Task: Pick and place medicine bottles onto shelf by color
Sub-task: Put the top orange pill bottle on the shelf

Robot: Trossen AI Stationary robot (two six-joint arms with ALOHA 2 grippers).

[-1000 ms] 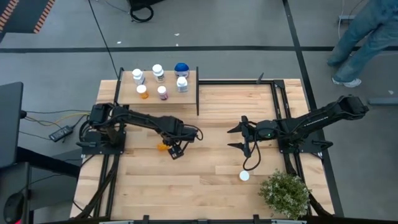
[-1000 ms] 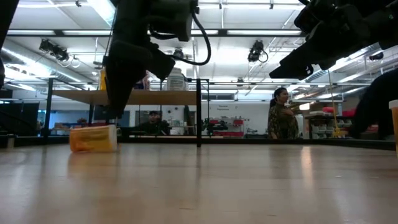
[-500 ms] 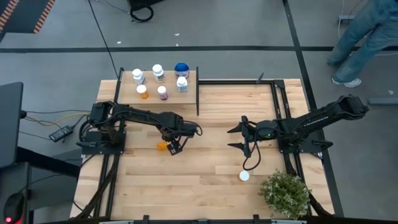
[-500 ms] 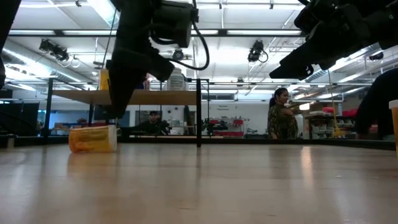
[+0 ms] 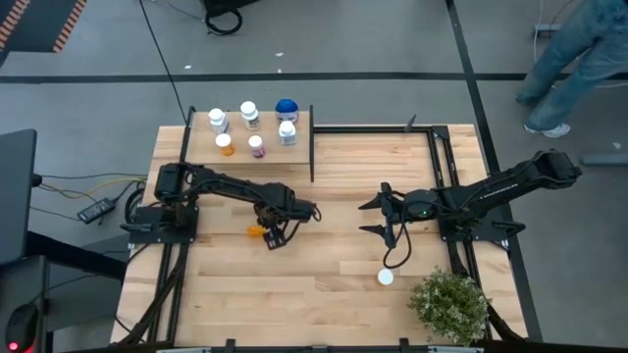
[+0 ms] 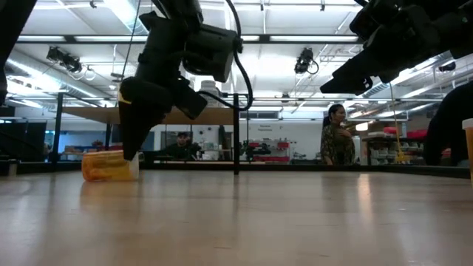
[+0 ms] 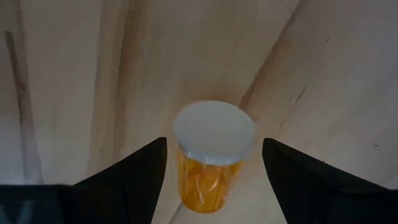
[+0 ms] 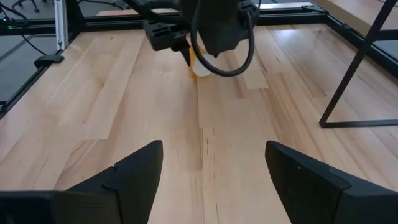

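An orange medicine bottle (image 7: pixel 207 184) with a white cap (image 7: pixel 214 129) lies on its side on the table (image 5: pixel 324 294), left of the middle (image 5: pixel 255 231). My left gripper (image 5: pixel 274 235) hangs over it, pointing down and open. One finger stands on each side of the cap end, with a gap to the bottle on both sides. My right gripper (image 5: pixel 377 217) waits open above the table's right half, holding nothing. The shelf (image 5: pixel 201 155) at the far left carries several bottles, among them a blue-topped one (image 5: pixel 286 107), an orange one (image 5: pixel 226 145) and a pink one (image 5: pixel 256 146).
An orange bottle with a white cap (image 5: pixel 385 277) stands on the table near the front right, beside a green potted plant (image 5: pixel 449 304). The shelf's black post (image 5: pixel 312 157) rises just beyond my left arm. A person (image 5: pixel 574 59) stands beyond the table's far right corner.
My left gripper has sunk toward the lying orange bottle and rolled a little about its own axis, staying open. Its fingertips now reach down beside the bottle. The bottle has kept its place.
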